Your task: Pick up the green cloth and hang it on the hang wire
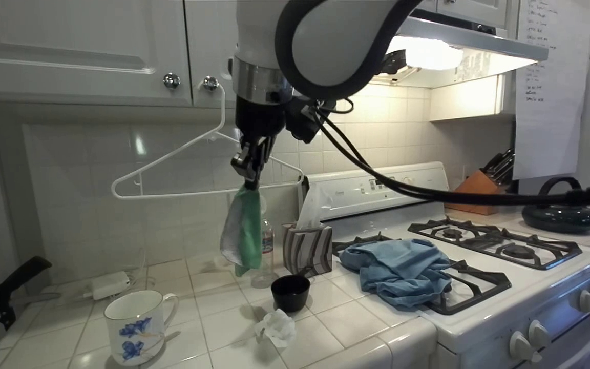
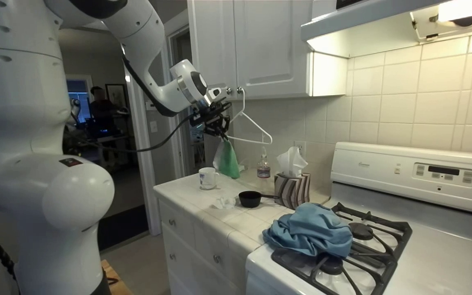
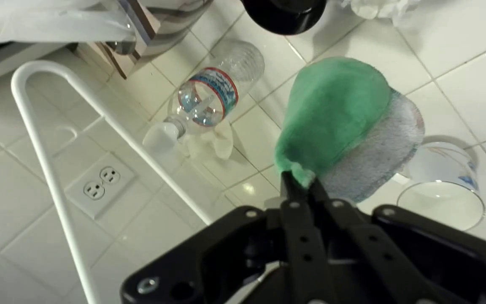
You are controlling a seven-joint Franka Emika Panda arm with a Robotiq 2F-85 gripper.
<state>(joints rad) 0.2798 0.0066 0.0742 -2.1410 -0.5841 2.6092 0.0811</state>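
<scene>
Green-and-grey fabric cloth (image 1: 244,230): aloft near the white triangular clothes hanger (image 1: 192,194), most of it lower than the hanger's bottom bar; wrist view shows the two apart. Black two-finger gripper (image 3: 303,181) also near the hanger, jaws closed on a bunched pinch at the cloth's upper end, rest draping loose, both colours showing. Hanger hooked on a round, shiny cabinet knob (image 1: 210,83), so seen in both exterior views. White two-socket wall outlet (image 3: 101,185) behind the hanger. Clear plastic bottle (image 3: 215,91), red-and-blue label, upright below the hanger on the white tiled counter (image 1: 223,323). Farther from the hanger, same counter: brown-and-white striped tissue box (image 1: 308,248); then small round black pan (image 2: 250,199), handle pointing boxward, contact between them unclear. Farther yet from the hanger, crumpled white tissue-like wad (image 1: 277,328). White mug with blue flowers (image 1: 133,328), likewise out from the hanger, upright, handle showing; beyond the cloth in the wrist view. Well away from the hanger: rumpled blue cloth (image 2: 309,229) heaped atop a white gas stove (image 2: 441,254), in both exterior views.
</scene>
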